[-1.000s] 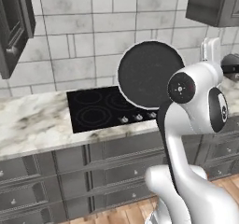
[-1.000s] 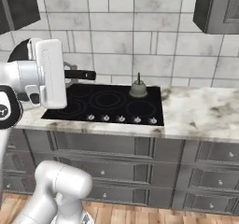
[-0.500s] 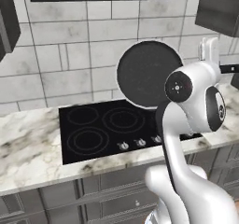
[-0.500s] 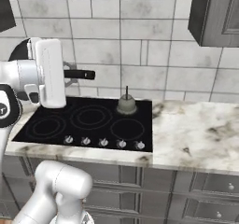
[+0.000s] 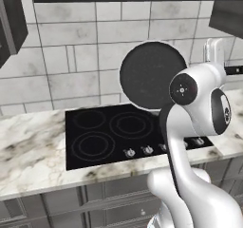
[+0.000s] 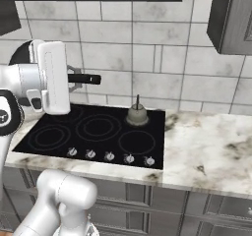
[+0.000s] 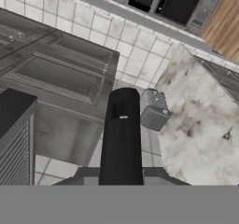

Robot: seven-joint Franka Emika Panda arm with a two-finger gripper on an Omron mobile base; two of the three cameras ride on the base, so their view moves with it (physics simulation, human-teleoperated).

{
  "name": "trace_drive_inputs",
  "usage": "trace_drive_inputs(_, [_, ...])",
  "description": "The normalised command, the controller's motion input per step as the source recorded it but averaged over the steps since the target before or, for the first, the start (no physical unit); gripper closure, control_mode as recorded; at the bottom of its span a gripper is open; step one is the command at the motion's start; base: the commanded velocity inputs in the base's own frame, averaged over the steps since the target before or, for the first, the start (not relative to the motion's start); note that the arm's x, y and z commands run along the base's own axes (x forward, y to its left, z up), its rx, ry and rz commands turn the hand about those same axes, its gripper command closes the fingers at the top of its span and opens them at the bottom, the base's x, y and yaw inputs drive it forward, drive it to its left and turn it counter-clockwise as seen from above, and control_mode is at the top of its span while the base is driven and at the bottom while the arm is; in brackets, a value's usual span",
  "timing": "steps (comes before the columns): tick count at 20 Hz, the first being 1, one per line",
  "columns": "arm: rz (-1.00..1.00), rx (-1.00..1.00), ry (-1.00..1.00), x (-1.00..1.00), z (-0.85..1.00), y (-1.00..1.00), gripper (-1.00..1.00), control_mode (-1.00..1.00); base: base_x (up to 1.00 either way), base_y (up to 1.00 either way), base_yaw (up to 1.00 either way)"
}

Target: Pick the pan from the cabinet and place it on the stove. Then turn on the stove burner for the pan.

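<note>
My jaws are clamped on the handle (image 7: 122, 139) of the pan (image 5: 153, 75), held on edge above the stove (image 5: 95, 139), right side.

A: Where are you parked?
B: You're in a home kitchen. Black glass stove (image 6: 93, 132) set in a marble counter (image 6: 206, 151), grey tile backsplash (image 5: 71, 56), grey wall cabinet (image 6: 234, 18), drawers (image 5: 42, 205) below.
A: Anything else?
B: Kettle (image 6: 137, 114) on the cooktop, toaster (image 7: 153, 110) on your counter.
</note>
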Motion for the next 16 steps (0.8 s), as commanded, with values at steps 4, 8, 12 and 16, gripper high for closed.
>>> trace_drive_inputs(4, [0.00, 0.00, 0.00, 0.00, 0.00, 0.00, 1.00, 1.00, 0.23, -0.06, 0.05])
trace_drive_inputs(8, [0.00, 0.00, 0.00, 0.00, 0.00, 0.00, 1.00, 1.00, 0.11, 0.00, 0.01])
trace_drive_inputs(12, [0.00, 0.00, 0.00, 0.00, 0.00, 0.00, 1.00, 1.00, 0.00, 0.00, 0.00])
trace_drive_inputs(16, [0.00, 0.00, 0.01, 0.04, -0.06, 0.03, 1.00, -1.00, 0.00, 0.00, 0.00])
